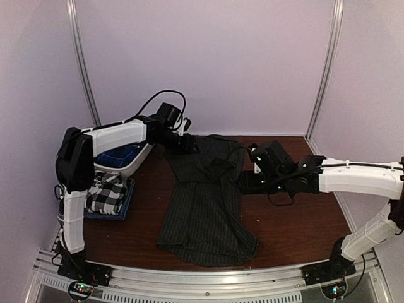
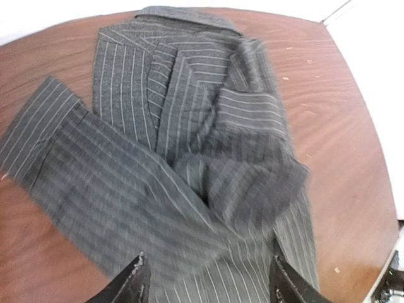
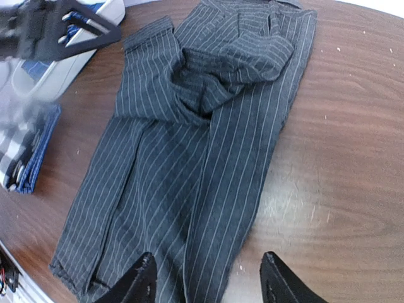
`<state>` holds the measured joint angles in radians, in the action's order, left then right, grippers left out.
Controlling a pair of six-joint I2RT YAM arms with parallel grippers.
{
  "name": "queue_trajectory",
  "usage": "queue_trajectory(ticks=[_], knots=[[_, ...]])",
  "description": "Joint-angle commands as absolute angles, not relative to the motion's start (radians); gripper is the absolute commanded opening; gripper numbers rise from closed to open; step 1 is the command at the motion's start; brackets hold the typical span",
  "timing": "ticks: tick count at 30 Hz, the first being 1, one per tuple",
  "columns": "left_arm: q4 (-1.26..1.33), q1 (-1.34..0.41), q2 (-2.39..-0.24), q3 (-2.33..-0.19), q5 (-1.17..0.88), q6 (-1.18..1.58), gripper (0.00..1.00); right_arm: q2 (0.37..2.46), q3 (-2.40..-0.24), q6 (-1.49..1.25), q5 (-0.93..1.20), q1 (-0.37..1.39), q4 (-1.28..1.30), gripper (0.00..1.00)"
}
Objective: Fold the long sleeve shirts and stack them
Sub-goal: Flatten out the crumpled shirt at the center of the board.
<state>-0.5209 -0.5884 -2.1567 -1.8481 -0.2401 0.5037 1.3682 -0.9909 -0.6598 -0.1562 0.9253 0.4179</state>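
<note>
The dark charcoal pinstriped shirt lies lengthwise on the brown table, partly folded, with cloth bunched near its collar end. It also fills the right wrist view. My left gripper hovers open and empty over the shirt's far left part. My right gripper is open and empty over the shirt's right edge. The black-and-white checked shirt lies folded at the left on a blue cloth.
A white tub with something dark blue inside stands at the back left under the left arm; it also shows in the right wrist view. Bare wood lies right of the shirt. A metal rail runs along the near edge.
</note>
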Motion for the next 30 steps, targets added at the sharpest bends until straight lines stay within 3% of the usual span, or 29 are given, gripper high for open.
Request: queue_trajectory(ticks=[1,6,12,20,30], knots=[[-0.480,-0.581,-1.998,-1.668,-0.272,0.506,0.64,1.537,-1.109,-0.531,-0.079,0.835,0.256,0.53],[-0.431,-0.601,-1.888,-1.461,-0.331,0.520,0.62,1.707,-1.179,-0.515,0.032,0.744,0.165,0.35],[-0.394,-0.665,-1.846,-1.284,-0.339,0.545,0.58,1.861,-1.203,-0.524,0.124,0.664,0.081,0.24],[-0.373,-0.757,-1.833,-1.134,-0.332,0.569,0.57,2.009,-1.230,-0.518,0.177,0.589,0.043,0.17],[-0.372,-0.876,-1.792,-0.997,-0.325,0.645,0.57,2.085,-1.251,-0.465,0.170,0.493,0.066,0.17]])
